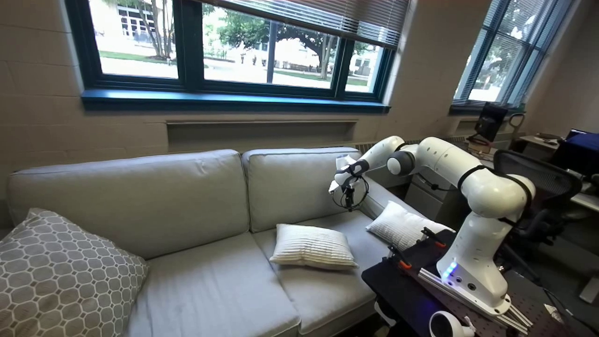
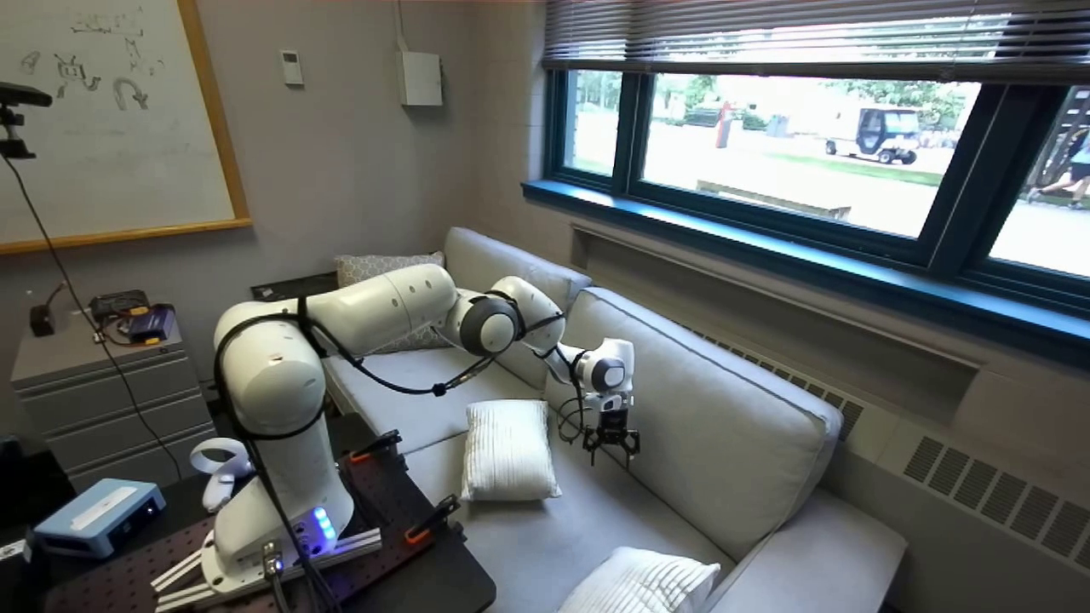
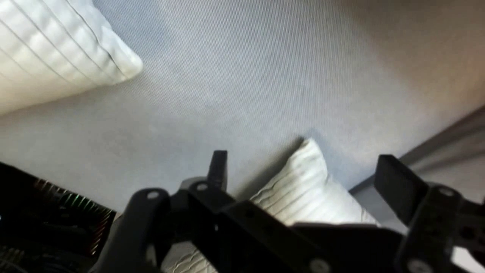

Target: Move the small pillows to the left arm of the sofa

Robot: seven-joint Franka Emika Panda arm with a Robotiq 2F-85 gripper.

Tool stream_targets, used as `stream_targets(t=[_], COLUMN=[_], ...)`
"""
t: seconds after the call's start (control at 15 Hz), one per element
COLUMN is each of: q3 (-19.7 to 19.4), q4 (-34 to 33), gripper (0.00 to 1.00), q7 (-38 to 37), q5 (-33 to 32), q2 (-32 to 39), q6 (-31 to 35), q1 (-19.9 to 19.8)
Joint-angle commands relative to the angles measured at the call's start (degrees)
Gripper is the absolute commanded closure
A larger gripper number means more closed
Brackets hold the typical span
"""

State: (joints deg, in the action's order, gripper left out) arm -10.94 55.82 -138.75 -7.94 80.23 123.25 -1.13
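We see one small pillow (image 1: 313, 246) lying on a seat cushion (image 1: 327, 297) of the pale beige-grey sofa (image 1: 201, 187), towards its middle, and a second small pillow (image 1: 398, 226) just beside the padded armrest (image 2: 817, 553) (whether they touch, we cannot tell); both pillows are off-white, squarish and puffy, ribbed with rows of narrow pleats. Above the same cushion, apart from both, we find the gripper (image 2: 611, 458) with its fingers (image 3: 218, 168) spread wide. In an exterior view we notice a grey filing cabinet (image 2: 55, 359) whose drawers (image 2: 94, 417) are shut, their inside hidden, with small dark devices (image 2: 152, 325) on top.
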Motion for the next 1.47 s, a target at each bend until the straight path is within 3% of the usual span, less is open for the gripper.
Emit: stream_targets(t=[0.0,0.27,0.6,1.0,1.07,1.4], q3=[4.18,9.15,16.51,27.98,21.16,19.03], q4=[11.67,14.77,20.27,29.0,23.04,23.38], gripper=[0.0,0.0,0.0,0.0,0.0,0.0], q7=[5.44,10.87,20.58,37.41,36.28,38.03], q5=[-0.19,-0.81,-1.48,-1.52,6.07,9.99], q2=[-5.96,-5.71,-8.82,-13.68,-10.59,-10.84], q6=[11.79,22.19,30.18,34.01,33.38,33.2], q1=[1.82,4.54,6.22,1.74,7.83,9.77])
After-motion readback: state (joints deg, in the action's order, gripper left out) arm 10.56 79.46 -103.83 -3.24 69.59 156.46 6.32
